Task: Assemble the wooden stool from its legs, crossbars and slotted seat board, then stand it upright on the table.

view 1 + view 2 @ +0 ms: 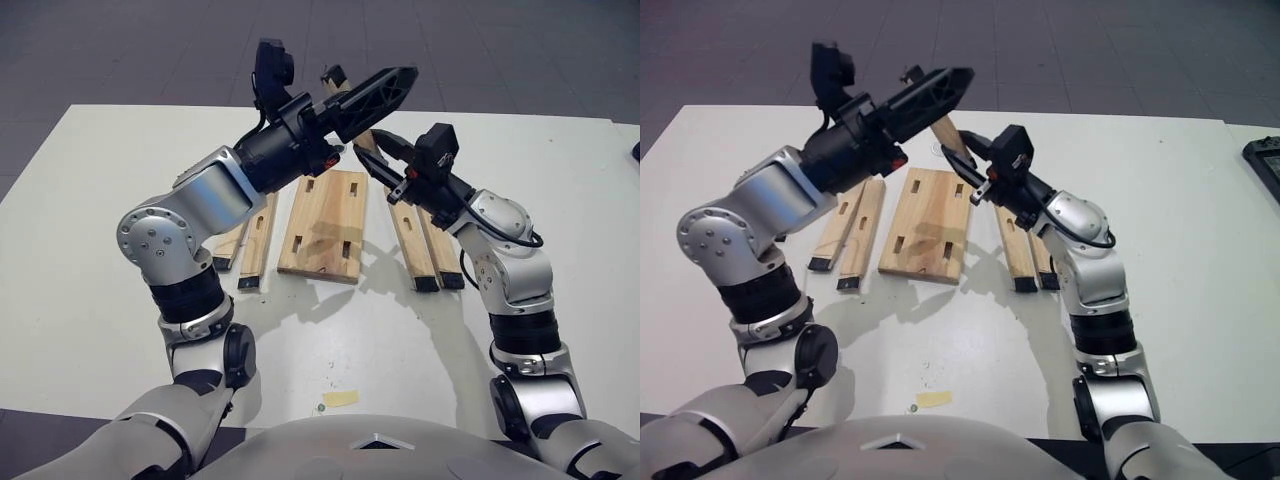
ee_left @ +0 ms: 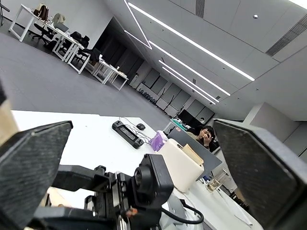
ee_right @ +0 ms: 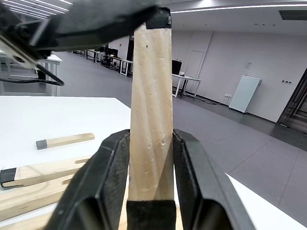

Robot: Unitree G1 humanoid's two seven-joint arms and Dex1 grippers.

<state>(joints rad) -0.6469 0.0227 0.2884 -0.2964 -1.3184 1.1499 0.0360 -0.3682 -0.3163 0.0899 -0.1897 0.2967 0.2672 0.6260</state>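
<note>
A yellow paper scrap [image 1: 340, 398] lies near the white table's [image 1: 100, 300] front edge. A black device [image 1: 1266, 160] sits near its right edge.

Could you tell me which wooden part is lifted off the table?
The crossbar gripped by the right end effector, raised at a tilt; the legs lie flat beside the seat board.

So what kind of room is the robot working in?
Probably a big open office or lab: rows of desks and chairs, long ceiling light strips, and a wide grey floor.
</note>
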